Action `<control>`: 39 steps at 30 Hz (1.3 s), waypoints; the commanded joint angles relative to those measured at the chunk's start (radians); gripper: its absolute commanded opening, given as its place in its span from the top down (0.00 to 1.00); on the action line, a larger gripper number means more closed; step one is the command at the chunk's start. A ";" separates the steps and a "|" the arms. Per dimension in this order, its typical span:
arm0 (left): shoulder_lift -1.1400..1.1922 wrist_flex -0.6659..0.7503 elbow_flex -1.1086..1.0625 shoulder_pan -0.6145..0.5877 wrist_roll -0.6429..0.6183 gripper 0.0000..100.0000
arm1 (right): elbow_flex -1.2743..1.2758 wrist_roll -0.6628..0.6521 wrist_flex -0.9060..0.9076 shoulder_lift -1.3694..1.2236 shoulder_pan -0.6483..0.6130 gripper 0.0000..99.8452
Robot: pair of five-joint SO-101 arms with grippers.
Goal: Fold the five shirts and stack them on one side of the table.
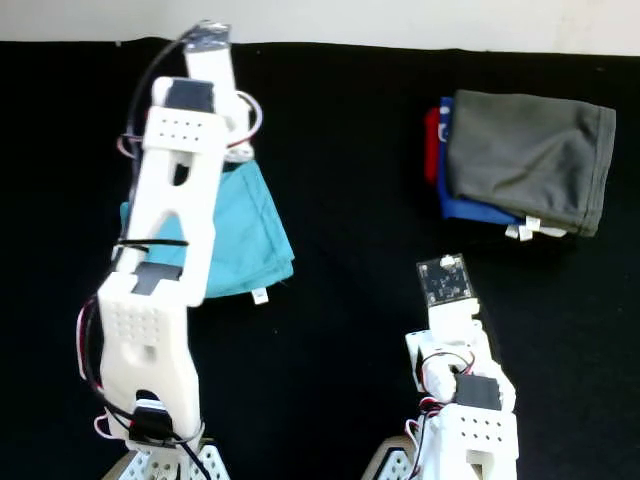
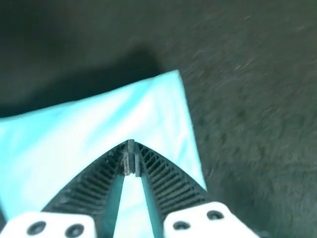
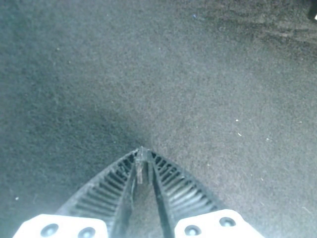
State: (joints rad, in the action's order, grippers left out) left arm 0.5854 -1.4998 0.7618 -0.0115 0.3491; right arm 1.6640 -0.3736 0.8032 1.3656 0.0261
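Note:
A folded teal shirt (image 1: 250,235) lies on the black table at the left, partly under my left arm (image 1: 175,230). In the left wrist view my left gripper (image 2: 131,159) is shut, tips together, just above the teal shirt (image 2: 74,134) near one of its corners; I see no cloth pinched between the tips. At the far right sits a stack of folded shirts: a grey shirt (image 1: 530,160) on top, a blue shirt (image 1: 470,208) under it and a red shirt (image 1: 431,140) showing at the edge. My right gripper (image 3: 142,168) is shut over bare black cloth.
The black tablecloth (image 1: 350,150) covers the whole table. My right arm (image 1: 460,380) stands drawn back at the near right edge, in front of the stack. A white wall strip runs along the far edge.

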 commanded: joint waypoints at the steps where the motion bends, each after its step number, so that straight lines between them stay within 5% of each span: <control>1: -0.058 -0.097 0.030 -0.070 -0.003 0.99 | 0.058 -0.008 0.010 0.013 0.010 0.99; 15: 0.116 -0.173 0.016 -0.331 -0.002 0.99 | 0.058 -0.008 0.010 0.013 0.005 0.99; 22: 0.288 -0.029 0.022 -0.352 -0.002 0.99 | 0.030 -0.008 0.035 0.013 -0.001 0.99; 30: 0.295 0.031 0.024 -0.496 -0.002 0.99 | -0.447 -0.008 0.325 -0.036 -0.170 0.99; 39: 0.297 -0.164 0.269 -0.463 -0.003 0.99 | -1.058 0.152 0.410 -0.697 -0.331 0.99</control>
State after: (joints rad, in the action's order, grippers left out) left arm 0.8938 -1.5796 0.8999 -0.4979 0.3491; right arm 0.8784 -0.3015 1.1653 0.9022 -0.2670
